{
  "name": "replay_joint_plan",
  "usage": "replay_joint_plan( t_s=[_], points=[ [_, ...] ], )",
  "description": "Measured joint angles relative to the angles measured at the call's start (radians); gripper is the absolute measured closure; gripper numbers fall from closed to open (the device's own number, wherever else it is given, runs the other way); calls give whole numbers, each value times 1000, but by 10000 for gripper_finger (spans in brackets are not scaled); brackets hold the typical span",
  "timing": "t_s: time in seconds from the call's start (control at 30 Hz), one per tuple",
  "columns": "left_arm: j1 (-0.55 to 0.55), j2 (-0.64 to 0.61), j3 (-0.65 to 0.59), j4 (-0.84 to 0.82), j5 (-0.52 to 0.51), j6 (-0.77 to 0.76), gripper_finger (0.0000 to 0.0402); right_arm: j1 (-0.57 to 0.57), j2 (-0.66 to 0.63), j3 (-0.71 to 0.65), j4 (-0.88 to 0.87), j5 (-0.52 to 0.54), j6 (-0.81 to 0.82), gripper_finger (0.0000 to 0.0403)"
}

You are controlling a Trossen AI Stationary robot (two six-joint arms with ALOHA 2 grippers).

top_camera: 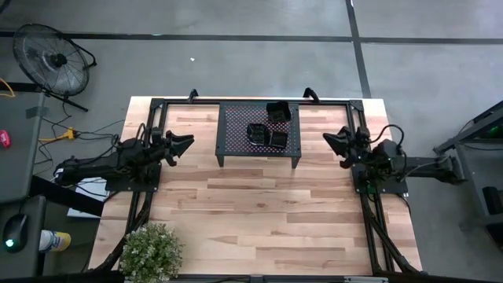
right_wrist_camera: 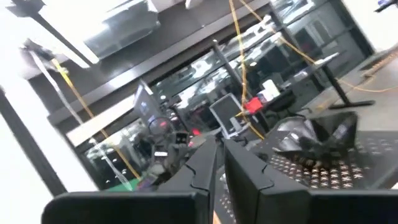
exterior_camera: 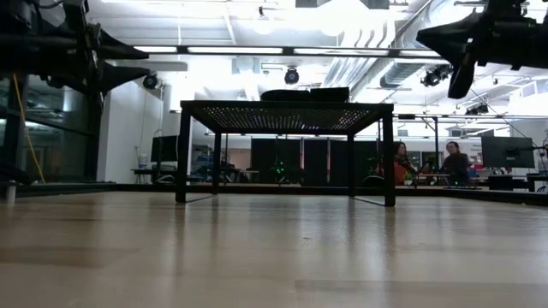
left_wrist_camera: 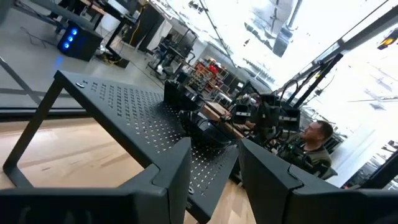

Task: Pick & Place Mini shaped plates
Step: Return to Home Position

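Observation:
Three glossy black mini shaped plates lie on top of the black perforated rack [top_camera: 234,126] at the table's far middle: one at its far right [top_camera: 279,111] and two close together near its middle [top_camera: 258,132] [top_camera: 277,141]. The left wrist view shows the plates [left_wrist_camera: 205,129] beyond my fingers. My left gripper [top_camera: 187,145] [left_wrist_camera: 214,177] hovers left of the rack, open, pointing at it, with nothing between its fingers. My right gripper [top_camera: 330,141] [right_wrist_camera: 221,163] hovers right of the rack, pointing at it, its fingers almost together and holding nothing. Both grippers are clear of the table.
The rack stands on thin legs [exterior_camera: 182,154] with open space under it. Bare wooden tabletop [top_camera: 259,212] stretches from the rack to the near edge. A potted plant [top_camera: 149,251] sits at the near left corner. People [exterior_camera: 454,162] sit in the room beyond.

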Motion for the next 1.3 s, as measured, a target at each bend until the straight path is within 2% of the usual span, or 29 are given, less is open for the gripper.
replay_joint_plan(
  t_s=[0.27,0.53,0.8,0.97,1.1,1.3],
  points=[
    [0,0,0,-15,21,1,268,0,-3,-45,23,-104,16,380],
    [0,0,0,-69,21,0,268,0,-9,-48,-49,-196,38,393],
    [0,0,-1,-181,27,-26,268,0,-56,-48,-212,-193,-7,398],
    [0,0,-1,-189,20,5,268,0,-56,-48,-226,-170,-98,399],
    [0,0,1,-200,19,53,268,0,-56,-48,-233,-135,-101,401],
    [0,0,3,-217,34,61,268,0,-55,-48,-255,-158,-119,399]
  ],
)
